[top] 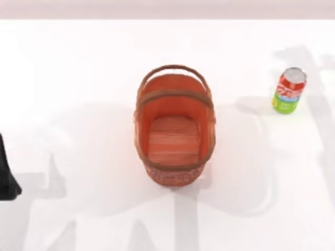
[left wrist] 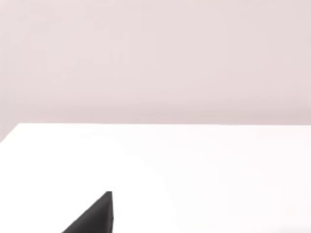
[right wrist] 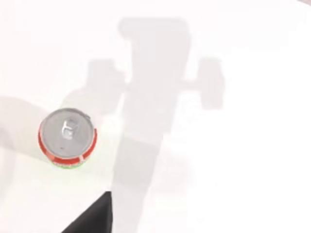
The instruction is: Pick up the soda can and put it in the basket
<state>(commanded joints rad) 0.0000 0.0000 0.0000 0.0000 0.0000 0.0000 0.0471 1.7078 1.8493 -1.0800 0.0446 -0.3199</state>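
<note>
Two things are set apart on the worktop [top: 78,68]: basket [top: 174,167] at centre, can [top: 288,90] upper right, ungrasped; neither arm's jaws can be judged.

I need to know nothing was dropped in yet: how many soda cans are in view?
1. The soda can stands upright on the table at the top view's right, apart from the basket in the middle. The basket's inside shows no can.
</note>
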